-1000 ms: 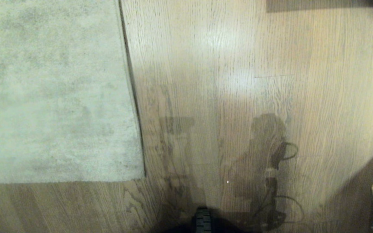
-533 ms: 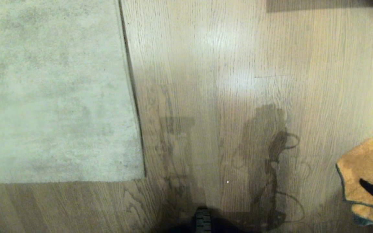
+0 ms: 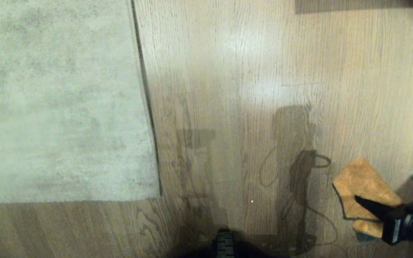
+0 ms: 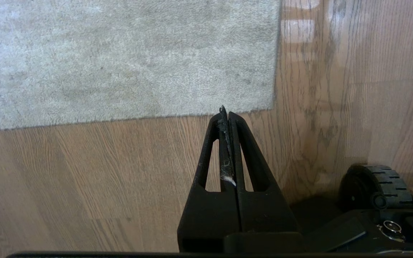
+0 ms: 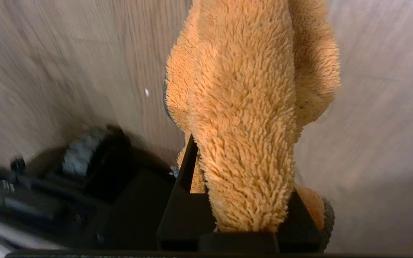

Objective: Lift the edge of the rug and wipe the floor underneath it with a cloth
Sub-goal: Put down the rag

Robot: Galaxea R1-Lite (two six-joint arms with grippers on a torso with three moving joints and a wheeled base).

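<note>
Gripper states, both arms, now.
Left gripper: closed, empty, above the floor near the rug edge.
Right gripper: closed on the cloth, low at the right.

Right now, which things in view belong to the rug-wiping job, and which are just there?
Job: rug edge; floor; cloth, clamped in right gripper; left gripper, jaws shut, empty, near the rug corner.
Just there: robot base wheel.

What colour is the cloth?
Orange-tan, with a dark edge; the cloth shows best in the right wrist view.
</note>
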